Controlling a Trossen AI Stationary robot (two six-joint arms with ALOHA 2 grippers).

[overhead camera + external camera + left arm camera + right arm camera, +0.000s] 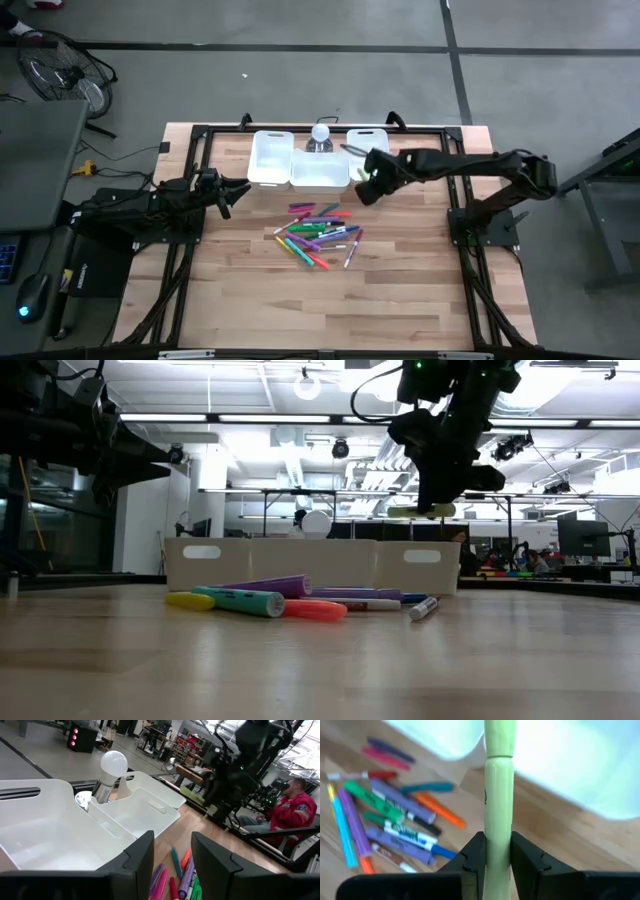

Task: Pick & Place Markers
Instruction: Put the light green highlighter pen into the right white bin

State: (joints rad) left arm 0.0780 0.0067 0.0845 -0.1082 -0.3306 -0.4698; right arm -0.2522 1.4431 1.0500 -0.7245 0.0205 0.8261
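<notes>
The right gripper (497,852) hangs in the air beside the near edge of the white rectangular plastic bins (298,163), its jaws clenched on a light green marker (498,780) that runs straight between the two dark fingers; in the low view this marker (421,511) lies level under the gripper (437,500), above the bin rims and clear of the wooden counter (400,290). The rest of the thin pen-sized markers (320,234), in purple, green, pink, orange, blue and yellow, lie in a loose heap on the counter just in front of the bins. The left gripper (238,192) waits in the air at the left side of the counter, well apart from the heap, its jaws released and holding nothing, with a gap plain between the fingers (140,857) in its wrist view. A white bulb-shaped lamp (320,133) stands behind the bins.
</notes>
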